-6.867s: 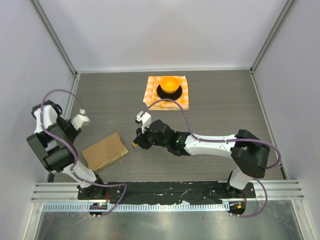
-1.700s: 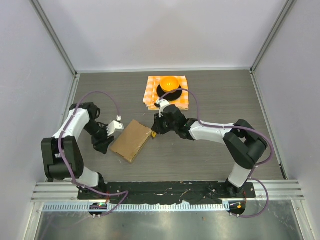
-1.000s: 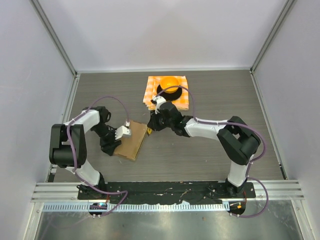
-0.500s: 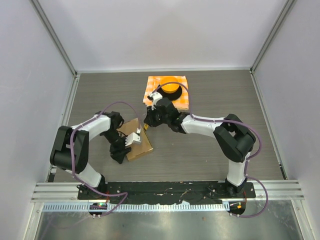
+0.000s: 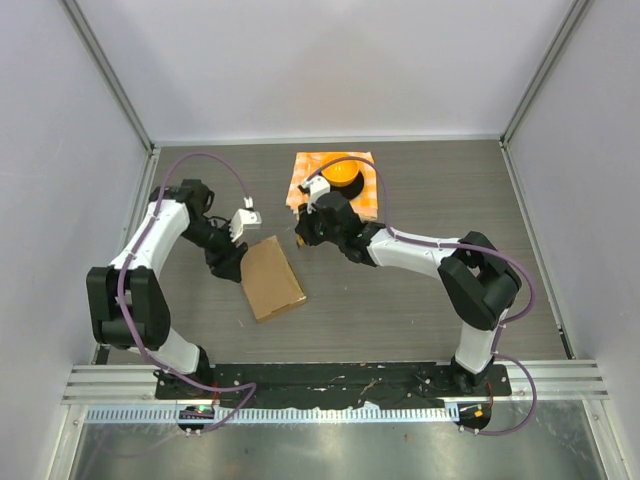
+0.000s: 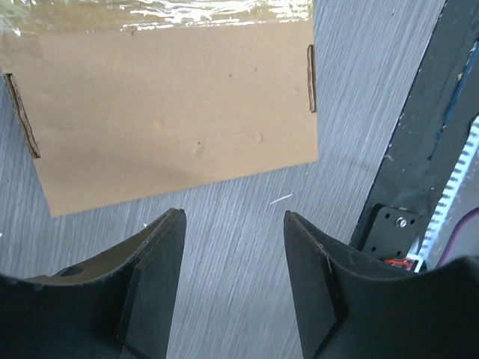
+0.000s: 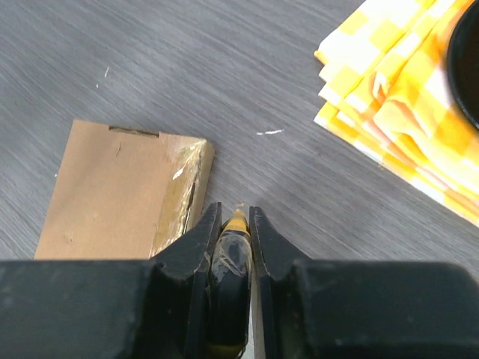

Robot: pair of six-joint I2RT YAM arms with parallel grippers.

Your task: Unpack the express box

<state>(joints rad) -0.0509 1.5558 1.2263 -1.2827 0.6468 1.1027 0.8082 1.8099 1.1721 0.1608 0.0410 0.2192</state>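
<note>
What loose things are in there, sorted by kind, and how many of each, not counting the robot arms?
Cardboard express box: 1
Folded orange-checkered cloth: 1
Bright orange round object on a black base: 1
Small yellow-tipped tool, pinched in the right gripper: 1
Total: 4
</note>
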